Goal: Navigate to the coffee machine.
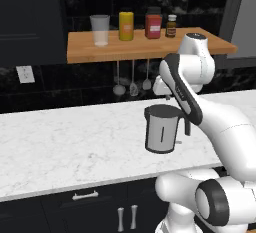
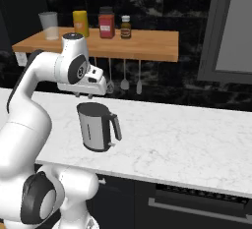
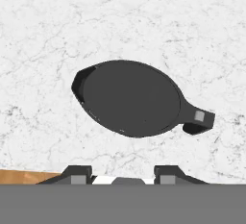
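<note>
The coffee machine is out of view. My gripper (image 3: pixel 125 174) hangs above the white marble counter (image 1: pixel 65 142) and points straight down. Its fingers (image 3: pixel 79 173) stand apart with nothing between them, so it is open. Directly below it stands a grey cylindrical kettle (image 3: pixel 129 98) with a black lid and handle. In the right base view the hand (image 2: pixel 84 91) sits a little above the kettle (image 2: pixel 96 126) without touching it.
A wooden shelf (image 1: pixel 90 49) on the dark wall carries a clear glass (image 1: pixel 100 29), a yellow jar (image 1: pixel 126 25), a red jar (image 1: pixel 153 24) and a small brown bottle (image 1: pixel 171 25). Utensils (image 1: pixel 133 79) hang under it. Dark drawers (image 1: pixel 85 197) run below the counter.
</note>
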Controlling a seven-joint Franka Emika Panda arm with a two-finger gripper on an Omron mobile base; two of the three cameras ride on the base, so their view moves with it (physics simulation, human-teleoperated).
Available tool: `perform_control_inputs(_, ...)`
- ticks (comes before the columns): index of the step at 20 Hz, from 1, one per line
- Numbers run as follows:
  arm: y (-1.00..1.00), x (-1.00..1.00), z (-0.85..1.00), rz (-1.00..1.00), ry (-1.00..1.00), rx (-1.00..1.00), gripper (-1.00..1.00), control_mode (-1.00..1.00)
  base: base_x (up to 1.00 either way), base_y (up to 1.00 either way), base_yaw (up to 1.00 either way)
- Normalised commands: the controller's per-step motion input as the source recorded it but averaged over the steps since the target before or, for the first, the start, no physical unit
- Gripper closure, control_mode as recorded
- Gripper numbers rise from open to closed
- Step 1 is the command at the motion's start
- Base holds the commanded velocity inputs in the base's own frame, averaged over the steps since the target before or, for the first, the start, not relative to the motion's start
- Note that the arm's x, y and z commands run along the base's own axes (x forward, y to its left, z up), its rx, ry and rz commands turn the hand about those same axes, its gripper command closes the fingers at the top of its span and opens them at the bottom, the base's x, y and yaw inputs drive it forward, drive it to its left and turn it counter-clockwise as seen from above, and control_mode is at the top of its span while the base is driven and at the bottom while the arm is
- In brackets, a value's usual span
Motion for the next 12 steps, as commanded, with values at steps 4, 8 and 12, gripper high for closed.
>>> perform_control_inputs(4,0.00,0.00,0.00,0.00,0.00,0.00,-1.00,1.00,0.00,0.00,0.00)
perform_control_inputs(8,0.00,0.00,0.00,0.00,0.00,0.00,-1.00,1.00,-0.11,0.00,0.00)
perform_control_inputs(12,0.00,0.00,0.00,0.00,0.00,0.00,-1.00,1.00,-0.56,0.00,0.00)
